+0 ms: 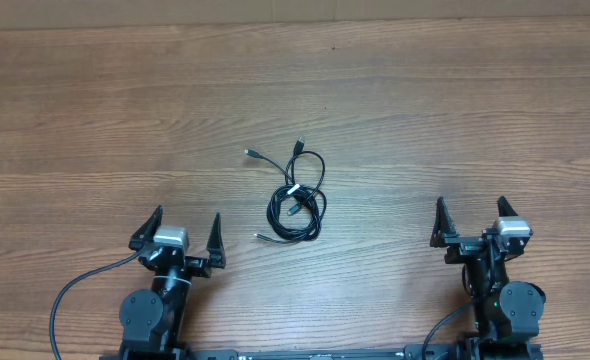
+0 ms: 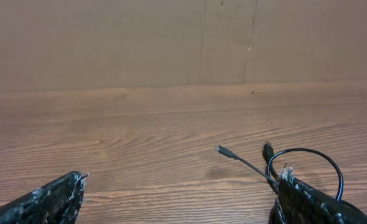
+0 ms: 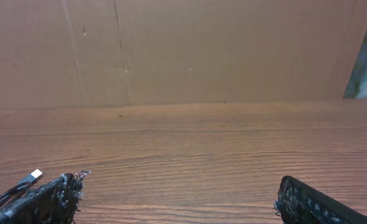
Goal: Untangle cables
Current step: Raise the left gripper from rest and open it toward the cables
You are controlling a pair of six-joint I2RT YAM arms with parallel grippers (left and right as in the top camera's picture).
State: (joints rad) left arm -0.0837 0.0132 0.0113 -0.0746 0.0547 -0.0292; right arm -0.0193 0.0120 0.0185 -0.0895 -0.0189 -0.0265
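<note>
The cables (image 1: pixel 296 200) lie as one tangled black coil in the middle of the wooden table, with small plugs sticking out at its top and lower left. My left gripper (image 1: pixel 185 232) sits open at the lower left of the coil, apart from it. In the left wrist view part of the cables (image 2: pixel 308 165) loops just past the right finger (image 2: pixel 308 202). My right gripper (image 1: pixel 472 222) stands open at the lower right, nothing between its fingers. One silver-tipped plug (image 3: pixel 33 177) of the cables shows beside its left finger (image 3: pixel 46 199).
A brown cardboard wall (image 2: pixel 171 43) stands along the table's far edge. Thick black arm cables (image 1: pixel 75 290) run from the bases at the near edge.
</note>
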